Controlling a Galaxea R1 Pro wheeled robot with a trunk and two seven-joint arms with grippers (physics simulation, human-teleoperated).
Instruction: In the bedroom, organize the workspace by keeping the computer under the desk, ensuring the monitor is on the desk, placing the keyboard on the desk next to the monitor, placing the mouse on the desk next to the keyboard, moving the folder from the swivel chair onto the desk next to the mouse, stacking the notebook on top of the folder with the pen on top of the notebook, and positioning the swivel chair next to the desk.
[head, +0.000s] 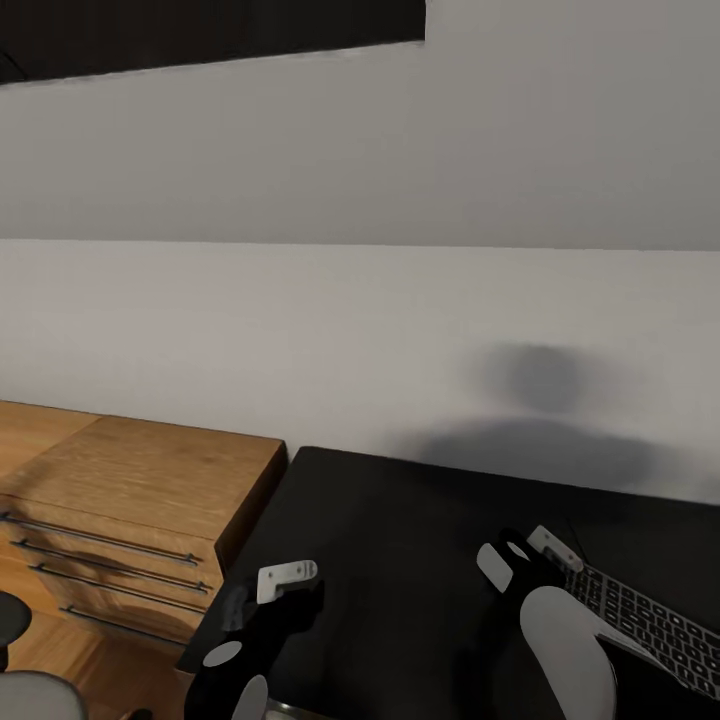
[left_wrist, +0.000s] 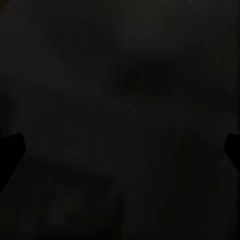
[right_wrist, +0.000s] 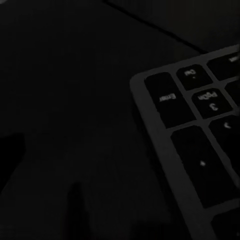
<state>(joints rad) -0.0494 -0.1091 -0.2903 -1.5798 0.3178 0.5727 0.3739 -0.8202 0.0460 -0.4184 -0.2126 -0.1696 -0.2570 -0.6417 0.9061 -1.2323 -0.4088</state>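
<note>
The slim silver-grey keyboard with dark keys (head: 650, 625) lies flat on the matte black counter (head: 400, 540), just beside the right hand (head: 520, 560). It looks light, stiff and thin: take it by a long edge. I cannot tell either hand's state; the left hand (head: 275, 590) hovers nearer the oak drawer unit (head: 130, 500).

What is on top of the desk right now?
The keyboard lies on the desk at the robot's right, with both arms over the black top. The right arm covers the keyboard's near end, so anything beneath it is hidden.
</note>
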